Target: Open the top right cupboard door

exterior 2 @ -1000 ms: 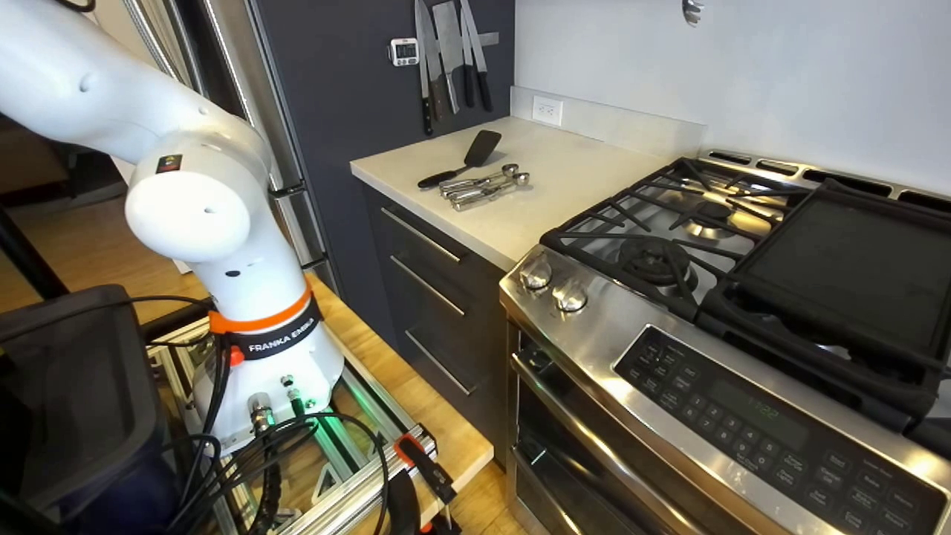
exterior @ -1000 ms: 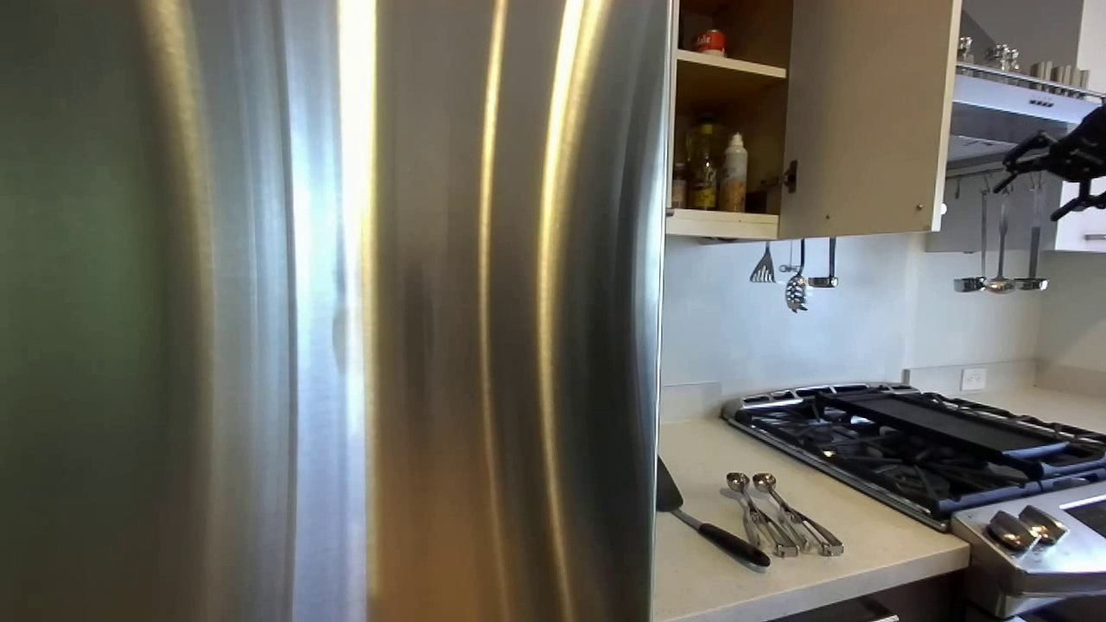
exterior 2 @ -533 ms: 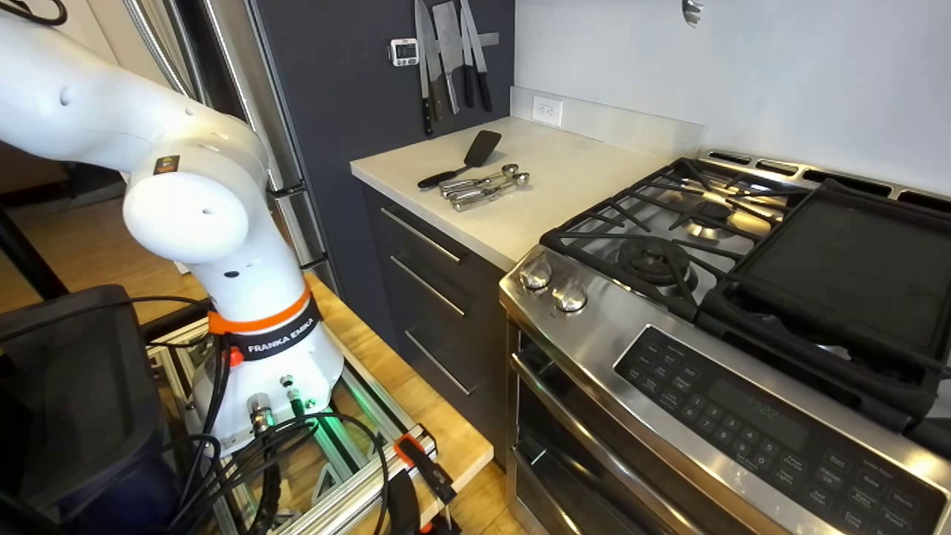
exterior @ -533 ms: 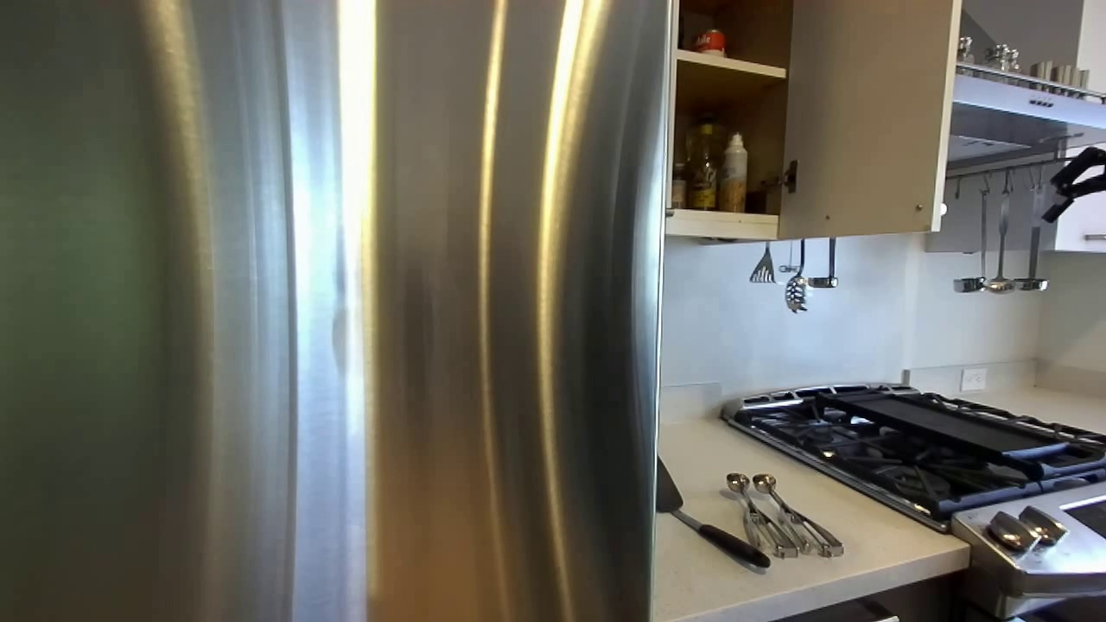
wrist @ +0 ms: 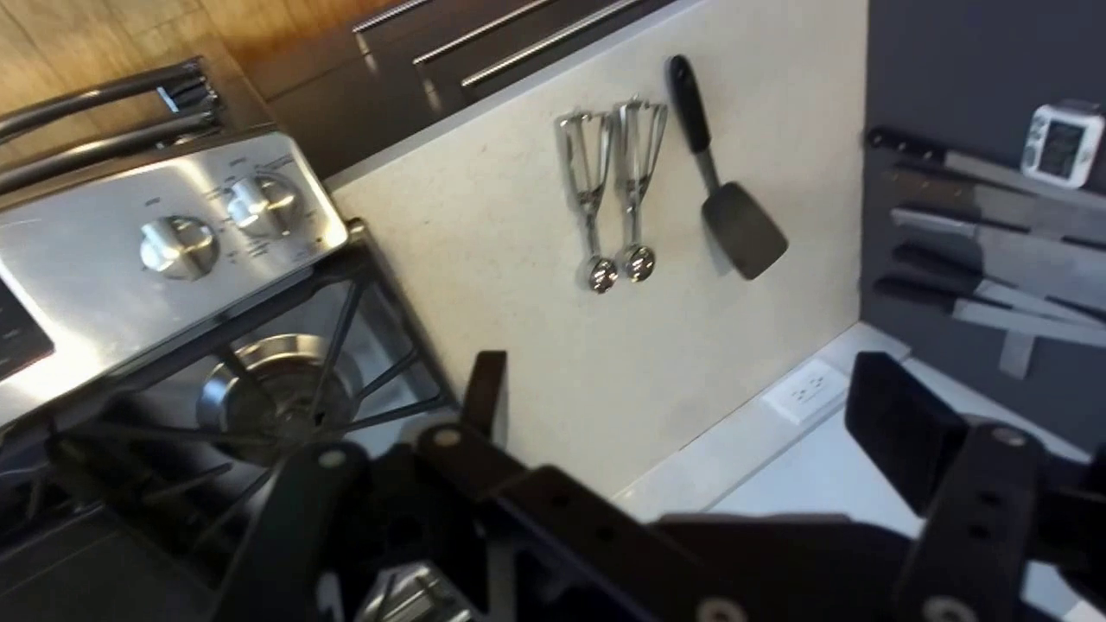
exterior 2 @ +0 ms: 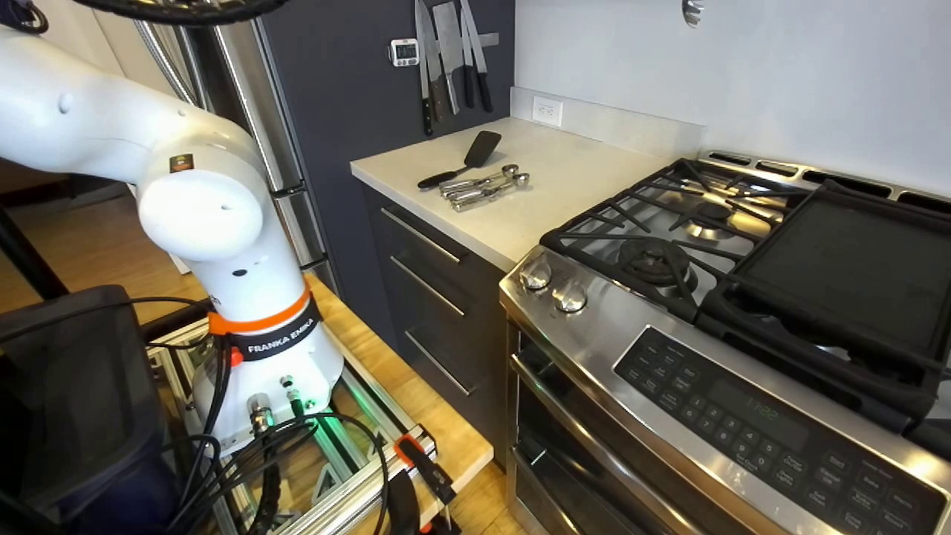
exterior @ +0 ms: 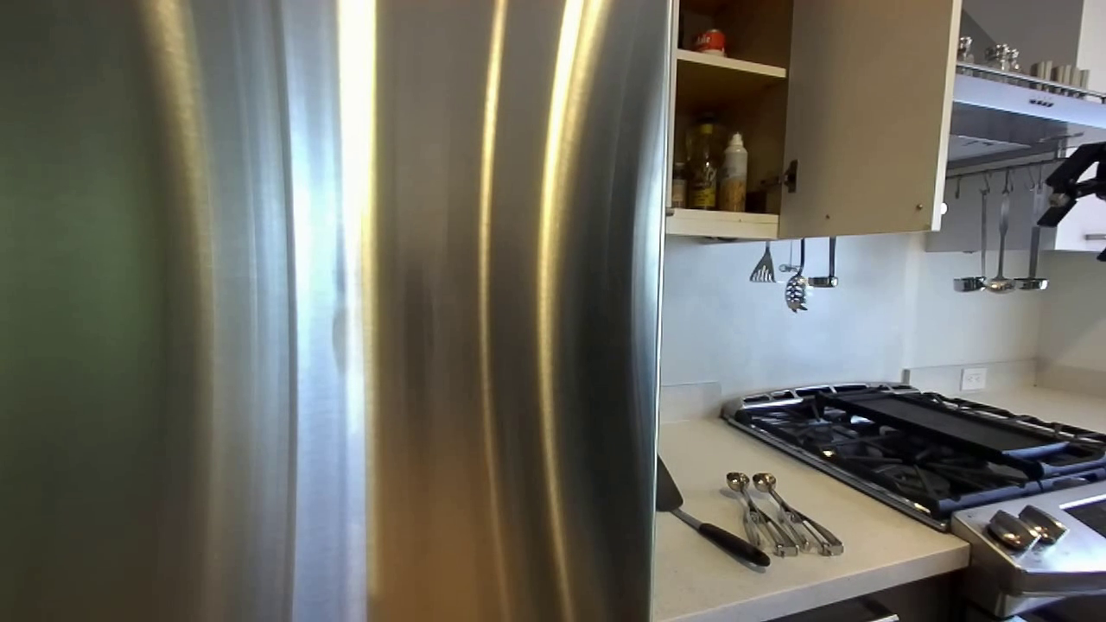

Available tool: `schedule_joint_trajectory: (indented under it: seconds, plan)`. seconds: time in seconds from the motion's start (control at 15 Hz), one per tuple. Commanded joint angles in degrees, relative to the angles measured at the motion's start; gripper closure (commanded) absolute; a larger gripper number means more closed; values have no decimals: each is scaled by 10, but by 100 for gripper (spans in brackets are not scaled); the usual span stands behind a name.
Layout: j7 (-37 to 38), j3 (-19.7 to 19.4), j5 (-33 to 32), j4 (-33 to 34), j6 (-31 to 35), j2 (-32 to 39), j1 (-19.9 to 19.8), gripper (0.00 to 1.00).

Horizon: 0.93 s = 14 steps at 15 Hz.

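The black two-fingered pincer [wrist: 694, 408] is spread wide, around five o'clock in the wrist view. In an exterior view, beyond the brushed-steel fridge [exterior: 432, 311], the flat cream-white cupboard door [exterior: 868, 121] stands swung out at two o'clock.

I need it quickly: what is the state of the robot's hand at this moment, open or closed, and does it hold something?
Hand: open, holding nothing, as the wrist view shows.

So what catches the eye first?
The stainless-steel fridge probably strikes first, filling the left of an exterior view, the cream cupboard door open to its right. Next come the white Franka arm, left in an exterior view, and the open gripper, low in the wrist view.
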Motion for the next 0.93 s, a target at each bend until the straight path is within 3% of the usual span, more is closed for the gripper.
schedule_joint_trajectory:
  seconds: [0.0, 0.33, 0.4, 0.73, 0.87]
  plan:
    - [-19, 2, 50, -5, -47, -4, 39, 0]
    - [-29, 56, 91, -39, 0, -38, 46, 0]
    - [-34, 41, 71, -8, -25, -8, 47, 0]
    - [-31, 57, 79, -20, -10, -25, 50, 0]
    - [-23, 87, 61, -23, -22, -48, 49, 0]
